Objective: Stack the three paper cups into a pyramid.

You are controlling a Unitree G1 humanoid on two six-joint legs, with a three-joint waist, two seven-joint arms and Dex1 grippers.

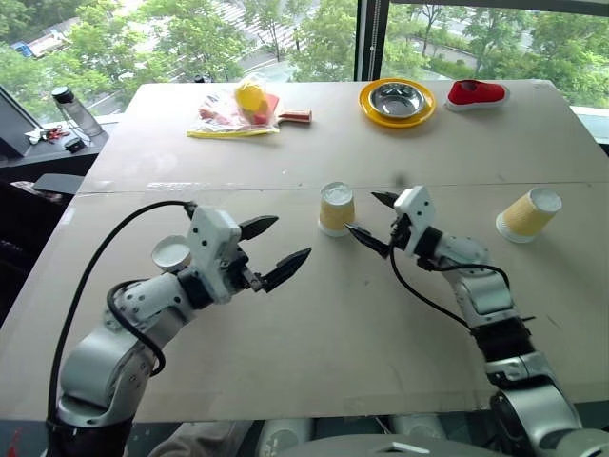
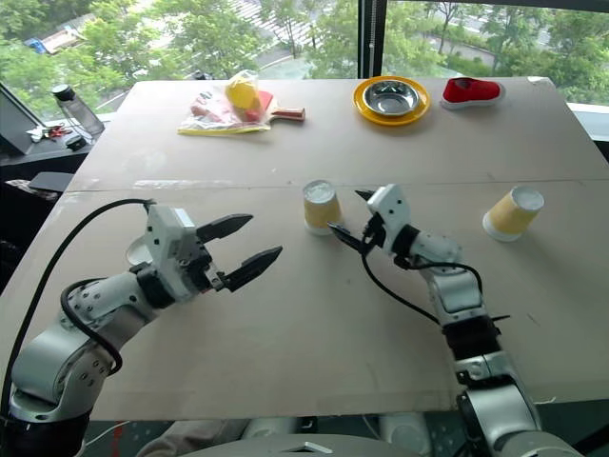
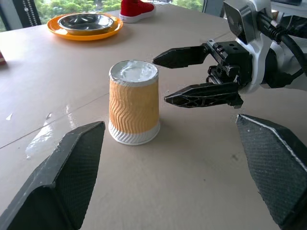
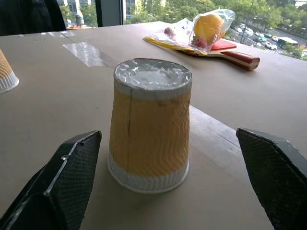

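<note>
Three cups, all apart: middle cup (image 1: 336, 208) upside down mid-table, free between the wide-open fingers of the right gripper (image 1: 372, 219); second cup (image 1: 529, 214) upside down near the right edge; third cup (image 1: 172, 255) behind the left gripper (image 1: 273, 249), also wide open, empty.

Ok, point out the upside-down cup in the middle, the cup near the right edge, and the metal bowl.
Middle cup (image 1: 336, 210), left eye view, on its ribbed side.
Right cup (image 1: 526, 215), left eye view, on its yellow side.
Metal bowl (image 1: 397, 99), left eye view, on its steel inside.
</note>
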